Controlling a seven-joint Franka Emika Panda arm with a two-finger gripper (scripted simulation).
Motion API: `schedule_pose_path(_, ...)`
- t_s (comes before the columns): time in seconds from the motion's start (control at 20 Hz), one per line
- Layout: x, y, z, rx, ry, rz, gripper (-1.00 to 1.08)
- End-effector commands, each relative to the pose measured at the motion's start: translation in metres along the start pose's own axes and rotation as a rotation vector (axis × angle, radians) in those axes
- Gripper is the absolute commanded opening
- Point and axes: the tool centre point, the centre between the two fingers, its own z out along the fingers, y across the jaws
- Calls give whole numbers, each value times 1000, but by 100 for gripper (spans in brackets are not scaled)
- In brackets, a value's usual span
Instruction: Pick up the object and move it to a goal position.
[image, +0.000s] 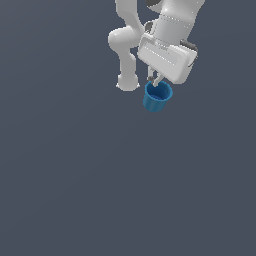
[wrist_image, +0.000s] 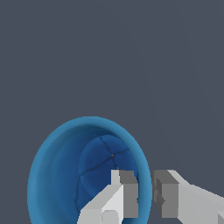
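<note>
The object is a small blue cup (image: 157, 97), round and tapering toward its base, standing on the floor under the white robot hand near the top of the exterior view. In the wrist view I look into its open mouth (wrist_image: 65, 175). My gripper (wrist_image: 145, 194) is still open around the cup's rim: one finger (wrist_image: 127, 192) is inside the cup and the other (wrist_image: 168, 192) is outside, with the blue wall between them. In the exterior view the fingertips (image: 156, 80) reach down to the rim from the hand. The cup stands upright on the floor.
The white arm links (image: 125, 45) and hand body (image: 167, 55) fill the upper part of the exterior view. The ground is a plain dark grey surface (image: 100, 190). No goal marker shows in either view.
</note>
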Motion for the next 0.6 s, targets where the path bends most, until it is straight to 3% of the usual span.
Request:
schedule_pose_path(0.0,-4,0,-26,2,0,1,-100)
schedule_pose_path(0.55,-25,-1,-131,2,-3,-4,-100)
